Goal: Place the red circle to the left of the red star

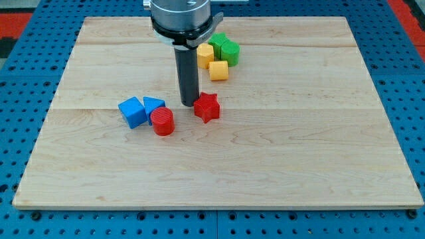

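The red circle (162, 122) is a short red cylinder lying on the wooden board, left of centre. The red star (206, 107) lies to its right, a small gap apart. My tip (188, 103) stands on the board just left of the red star's upper edge, close to or touching it, and up and to the right of the red circle. The dark rod rises from the tip to the arm's head at the view's top.
Two blue blocks (133, 111) (153, 105) sit just left of the red circle, touching it. Two yellow blocks (205, 55) (218, 70) and two green blocks (218, 44) (230, 52) cluster near the view's top. The board (299, 153) ends on blue pegboard.
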Tool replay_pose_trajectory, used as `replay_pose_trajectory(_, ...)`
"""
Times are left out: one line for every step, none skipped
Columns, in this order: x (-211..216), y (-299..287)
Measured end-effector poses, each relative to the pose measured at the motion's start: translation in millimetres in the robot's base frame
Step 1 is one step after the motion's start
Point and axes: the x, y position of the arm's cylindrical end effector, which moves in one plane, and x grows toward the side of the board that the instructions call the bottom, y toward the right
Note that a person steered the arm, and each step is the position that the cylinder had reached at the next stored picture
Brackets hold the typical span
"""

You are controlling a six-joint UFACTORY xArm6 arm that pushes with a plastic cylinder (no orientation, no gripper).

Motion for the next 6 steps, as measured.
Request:
replay_pose_trajectory(0.1,-7.2)
replay_pose_trajectory(13.4,-32.8)
replay_pose_trajectory(20.2,-64.1)
replay_pose_trajectory(35.3,-75.6)
replay_pose_trajectory(62.6,-77.4)
replay_pose_trajectory(89.3,-81.7)
